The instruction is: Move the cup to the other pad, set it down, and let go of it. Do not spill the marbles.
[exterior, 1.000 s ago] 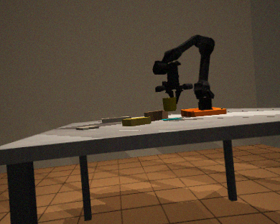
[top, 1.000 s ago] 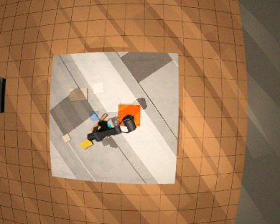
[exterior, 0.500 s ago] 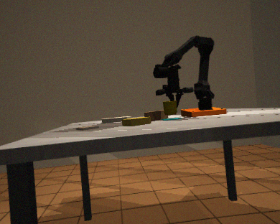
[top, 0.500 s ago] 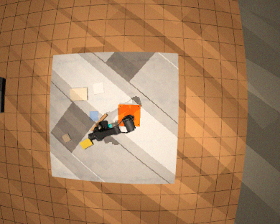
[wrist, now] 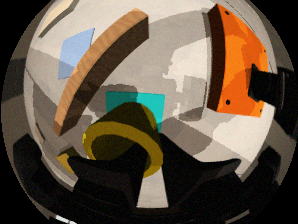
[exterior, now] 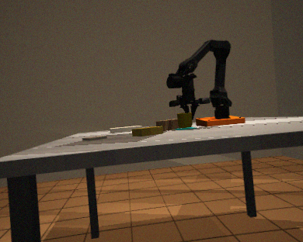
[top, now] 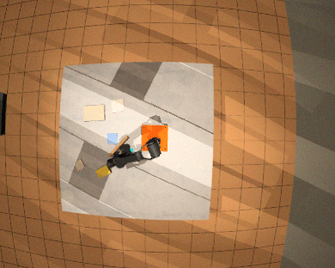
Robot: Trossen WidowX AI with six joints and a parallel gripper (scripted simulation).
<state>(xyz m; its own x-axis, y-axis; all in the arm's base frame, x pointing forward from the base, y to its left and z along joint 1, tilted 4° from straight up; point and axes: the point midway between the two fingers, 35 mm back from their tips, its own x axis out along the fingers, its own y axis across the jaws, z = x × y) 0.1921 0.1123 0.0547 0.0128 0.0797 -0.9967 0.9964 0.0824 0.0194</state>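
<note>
The olive-yellow cup (exterior: pixel 184 120) (wrist: pixel 136 114) is upright in the exterior view, with its base at or just above the teal pad (top: pixel 131 150) (exterior: pixel 186 129) (wrist: pixel 155 104). A gap under it is too small to tell. My gripper (exterior: pixel 190 112) (wrist: pixel 153 136) is shut on the cup's wall, one finger inside the rim and one outside. The arm hides the cup in the top view. The blue pad (top: pixel 112 138) (wrist: pixel 74 54) lies beyond the wooden bar. The marbles cannot be made out; the cup's inside is dark.
The wooden bar (top: pixel 119 146) (exterior: pixel 166 124) (wrist: pixel 100 67) stands between the two pads. A yellow block (top: pixel 103 172) (exterior: pixel 147 131) lies near the arm's front end. A beige block (top: pixel 94 112) and a small pale piece (top: pixel 118 106) lie farther off. The orange base plate (top: pixel 154 132) (exterior: pixel 223 121) (wrist: pixel 240 55) is under the arm.
</note>
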